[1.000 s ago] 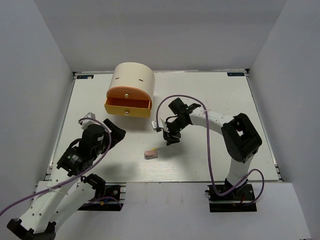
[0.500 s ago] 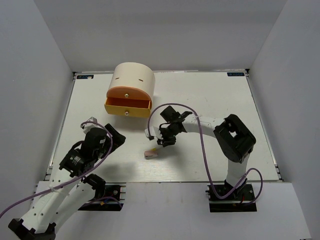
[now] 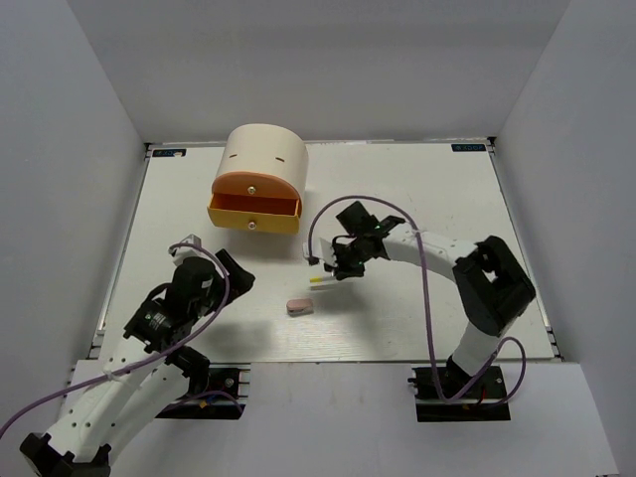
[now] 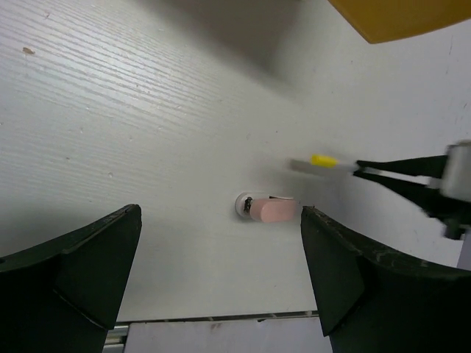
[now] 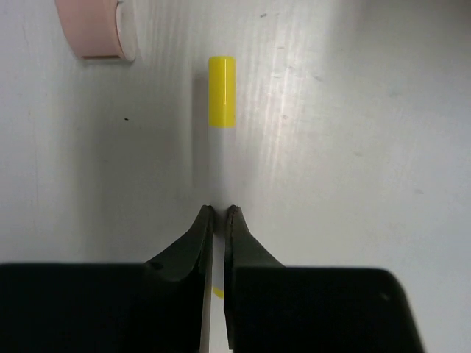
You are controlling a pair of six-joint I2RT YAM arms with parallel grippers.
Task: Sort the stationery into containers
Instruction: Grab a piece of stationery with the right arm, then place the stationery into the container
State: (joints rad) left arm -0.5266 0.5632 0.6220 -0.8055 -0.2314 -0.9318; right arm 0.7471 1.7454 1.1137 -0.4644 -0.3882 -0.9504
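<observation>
Here, hides rear of white pen (image 5: 221, 125) between right gripper (image 5: 218, 213) jaws pinching it mid-frame; crops pink eraser (image 5: 96, 33) at wrist view's upper left; shows left gripper (image 4: 217, 287) jaws spread wide over white woodgrain table (image 3: 447, 199), grey walls (image 3: 318, 60) around.

We see the left arm (image 3: 119, 390) and the right arm (image 3: 429, 243) built alike: smooth white link shells between chunky black joint housings (image 3: 494, 288). A thin purple cable (image 3: 428, 298) runs along each arm, standing off it in loose loops. Each arm rises from a black base plate (image 3: 465, 405) with small fittings on it. In the left wrist view, the left fingers (image 4: 73, 272) are broad, matt black wedges with slightly scuffed edges. In the right wrist view, the right fingers (image 5: 184, 257) are black too, growing out of a blocky black body and tapering to slim, curved tips.
</observation>
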